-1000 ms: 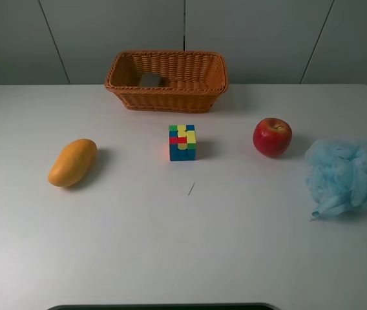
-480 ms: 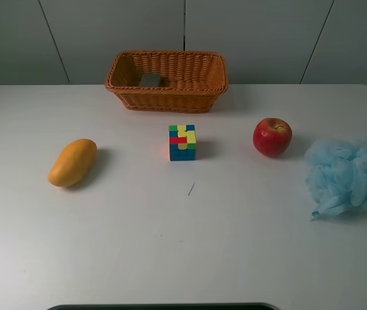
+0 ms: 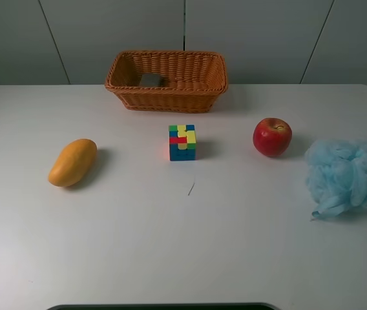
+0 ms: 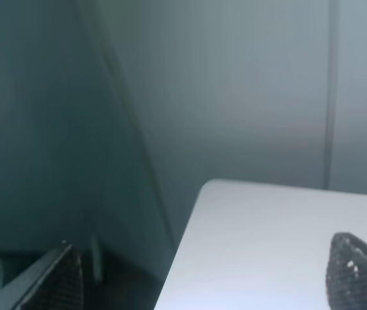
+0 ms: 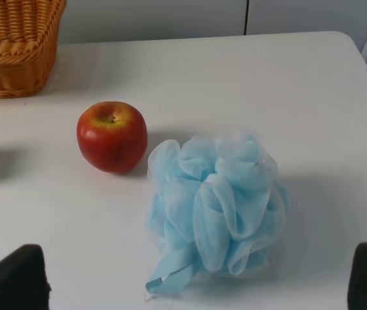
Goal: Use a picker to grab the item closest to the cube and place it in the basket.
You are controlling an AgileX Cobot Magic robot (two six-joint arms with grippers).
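A multicoloured cube [image 3: 182, 142] sits mid-table. A red apple [image 3: 272, 136] lies to its right and a yellow mango [image 3: 72, 162] farther off to its left. A wicker basket [image 3: 166, 80] stands behind the cube. Neither gripper shows in the exterior high view. My right gripper [image 5: 190, 284] is open and empty, above the table's right side, with the apple [image 5: 112, 136] and the basket's corner [image 5: 15, 51] ahead of it. My left gripper [image 4: 209, 284] is open and empty, off the table's left corner [image 4: 287, 245], with none of the objects in its view.
A light blue bath puff [image 3: 346, 176] lies at the right edge, right of the apple; it sits beyond the right fingertips in the right wrist view [image 5: 216, 206]. A small grey object [image 3: 150, 80] lies inside the basket. Grey wall panels stand behind the table.
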